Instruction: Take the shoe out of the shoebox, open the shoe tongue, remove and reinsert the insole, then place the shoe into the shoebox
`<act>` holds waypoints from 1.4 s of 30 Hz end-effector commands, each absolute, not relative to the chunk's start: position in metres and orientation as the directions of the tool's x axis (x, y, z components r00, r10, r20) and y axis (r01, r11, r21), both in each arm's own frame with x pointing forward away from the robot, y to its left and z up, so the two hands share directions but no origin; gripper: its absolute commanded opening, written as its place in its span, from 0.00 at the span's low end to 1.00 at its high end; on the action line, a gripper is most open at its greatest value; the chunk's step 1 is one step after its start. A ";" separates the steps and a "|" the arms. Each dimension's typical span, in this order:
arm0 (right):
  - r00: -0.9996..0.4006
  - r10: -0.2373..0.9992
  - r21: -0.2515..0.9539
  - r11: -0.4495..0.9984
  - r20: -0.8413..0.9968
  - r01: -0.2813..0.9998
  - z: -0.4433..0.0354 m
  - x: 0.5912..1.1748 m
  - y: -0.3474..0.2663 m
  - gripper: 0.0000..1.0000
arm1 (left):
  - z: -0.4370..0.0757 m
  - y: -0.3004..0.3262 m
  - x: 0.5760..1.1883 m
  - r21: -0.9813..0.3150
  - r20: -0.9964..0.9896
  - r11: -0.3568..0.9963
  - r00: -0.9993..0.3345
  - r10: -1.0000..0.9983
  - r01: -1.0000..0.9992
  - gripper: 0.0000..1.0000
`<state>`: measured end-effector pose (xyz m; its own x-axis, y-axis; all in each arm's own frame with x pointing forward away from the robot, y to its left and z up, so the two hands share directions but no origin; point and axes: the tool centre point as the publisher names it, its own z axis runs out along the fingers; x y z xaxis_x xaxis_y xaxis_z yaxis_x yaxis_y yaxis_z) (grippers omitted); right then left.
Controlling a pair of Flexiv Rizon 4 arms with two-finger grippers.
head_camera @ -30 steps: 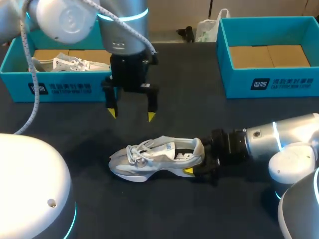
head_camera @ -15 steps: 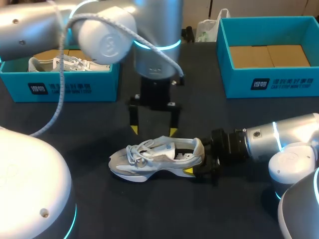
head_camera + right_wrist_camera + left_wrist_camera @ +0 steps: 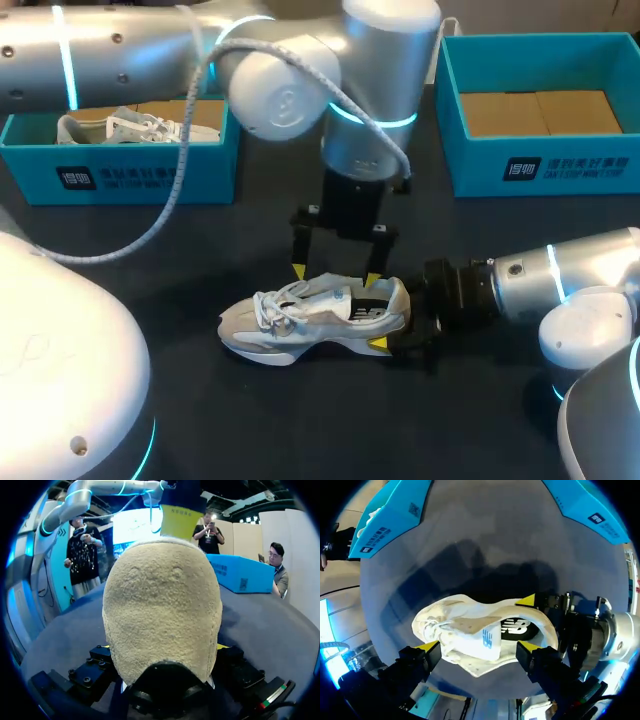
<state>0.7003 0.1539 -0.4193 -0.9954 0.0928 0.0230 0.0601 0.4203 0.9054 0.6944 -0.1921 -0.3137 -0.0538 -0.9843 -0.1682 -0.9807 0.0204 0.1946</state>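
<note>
Your white and grey mesh sneaker (image 3: 300,322) lies on its sole out on the dark table top (image 3: 300,430), toe toward the left arm's side and heel toward the right arm. It sits in the open stretch in front of both boxes, inside neither.

The right gripper (image 3: 390,322) is clamped on the heel, one yellow-tipped finger on each side. In its own wrist view the fuzzy beige heel fills the space between the fingers.

The left gripper (image 3: 335,276) hangs straight down over the laces and the shoe's opening with its fingers well apart, holding nothing. One tip is by the laces, the other by the collar near the heel — you cannot tell from these views whether either tip touches the shoe. In the left wrist view the sneaker lies crosswise between those two fingers, with the right gripper just beyond the heel.

Further out, the teal cardboard shoebox with a brown floor (image 3: 540,165) stands at the table's far right. The second teal shoebox (image 3: 130,175) stands at the far left — it holds another white laced shoe (image 3: 130,128).
</note>
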 end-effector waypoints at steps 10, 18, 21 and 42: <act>-0.995 0.093 0.903 0.426 0.024 0.061 -0.418 0.700 0.155 0.00 | -0.335 -0.196 0.692 0.196 -0.290 -0.011 -0.047 -0.956 -0.981 1.00; -0.995 0.093 0.903 0.426 0.024 0.061 -0.418 0.700 0.155 0.00 | -0.344 -0.186 0.686 0.203 -0.346 -0.032 -0.041 -0.937 -0.979 1.00; -0.995 0.093 0.903 0.426 0.024 0.061 -0.418 0.700 0.155 0.00 | -0.346 -0.183 0.684 0.205 -0.367 -0.038 -0.041 -0.929 -0.978 1.00; -0.995 0.093 0.903 0.426 0.024 0.061 -0.418 0.700 0.155 0.00 | -0.344 -0.158 0.681 0.200 -0.435 -0.077 -0.018 -0.900 -0.977 0.69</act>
<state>0.7003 0.1539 -0.4192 -0.9954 0.0928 0.0229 0.0600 0.4202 0.9055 0.6829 -0.1655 -0.3499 -0.0195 -0.8925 -0.4505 -0.9760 -0.0807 0.2022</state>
